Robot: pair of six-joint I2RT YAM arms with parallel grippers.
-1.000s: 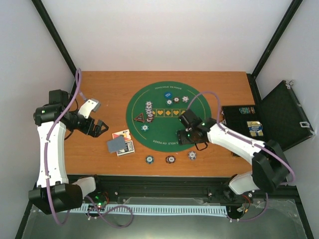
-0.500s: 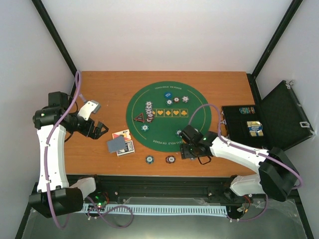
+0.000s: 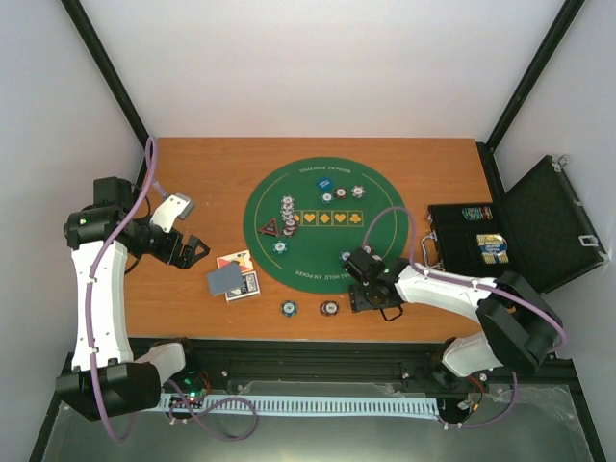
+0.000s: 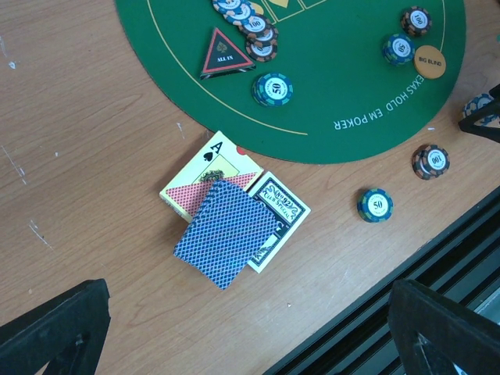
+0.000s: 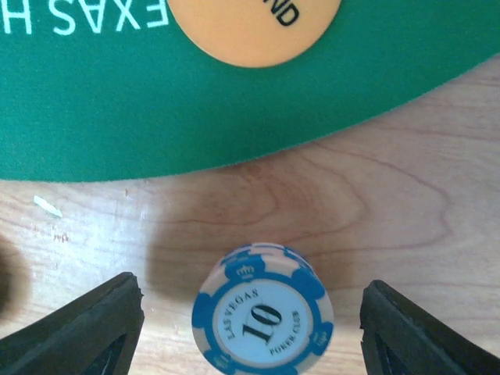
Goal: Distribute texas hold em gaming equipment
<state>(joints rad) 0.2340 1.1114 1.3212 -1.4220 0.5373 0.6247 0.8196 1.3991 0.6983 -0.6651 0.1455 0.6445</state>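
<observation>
The table (image 4: 86,133) is orange-brown wood with visible grain and pale scuffs. It carries a round matte green mat (image 4: 344,86) printed with white lettering. On the mat lie a black-and-red triangular marker (image 4: 225,56), round chips with striped rims, and a smooth orange disc (image 5: 254,23). The playing cards (image 4: 223,246), their backs in a fine blue lattice, sit in a skewed stack on bare wood just off the mat's edge, lying over a face-up ace (image 4: 212,160).

The left fingers (image 3: 191,247) are spread as wide as they go, empty, hovering above the cards. The right fingers (image 3: 375,300) are black and wide apart. They flank a blue-and-white chip stack (image 5: 262,316) marked 10, on wood beside the mat's rim, with a gap on each side.
</observation>
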